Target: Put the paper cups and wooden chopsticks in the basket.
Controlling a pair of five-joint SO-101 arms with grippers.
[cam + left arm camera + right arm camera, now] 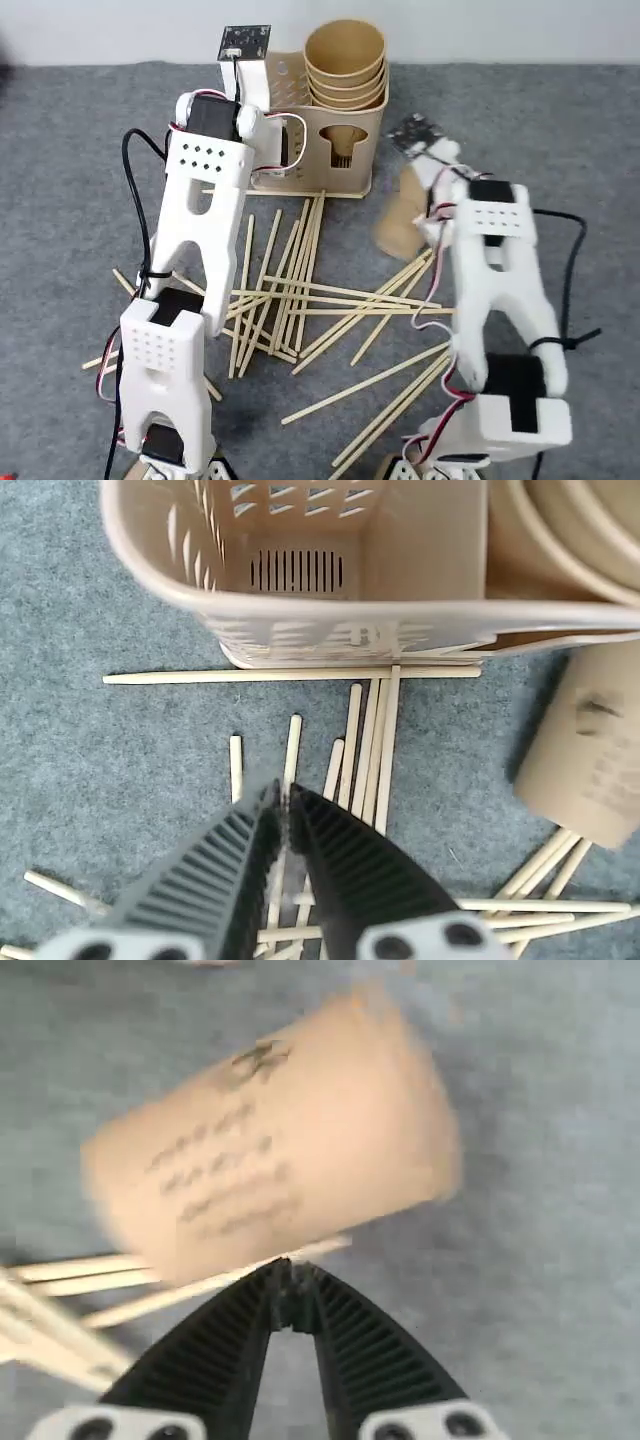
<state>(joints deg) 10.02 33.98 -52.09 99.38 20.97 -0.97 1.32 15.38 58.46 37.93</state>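
The basket (350, 160) holds stacked cups (345, 65) in one compartment. The left wrist view looks into the other, down to its slotted floor. Chopsticks (305, 250) lie scattered in front of the basket. The left gripper (285, 805) hangs over them, jaws pressed together. Beside the basket a lone cup (270, 1150) lies on its side. The right gripper (290, 1282), jaws also pressed together, is at its wall.

We see a table (80, 150) with a grey, felt-like top. Many wooden chopsticks (305, 255) lie scattered and crossed over its middle and near right. A basket (365, 160) stands at the far side; just right of it, one paper cup (395, 225) lies tipped over.
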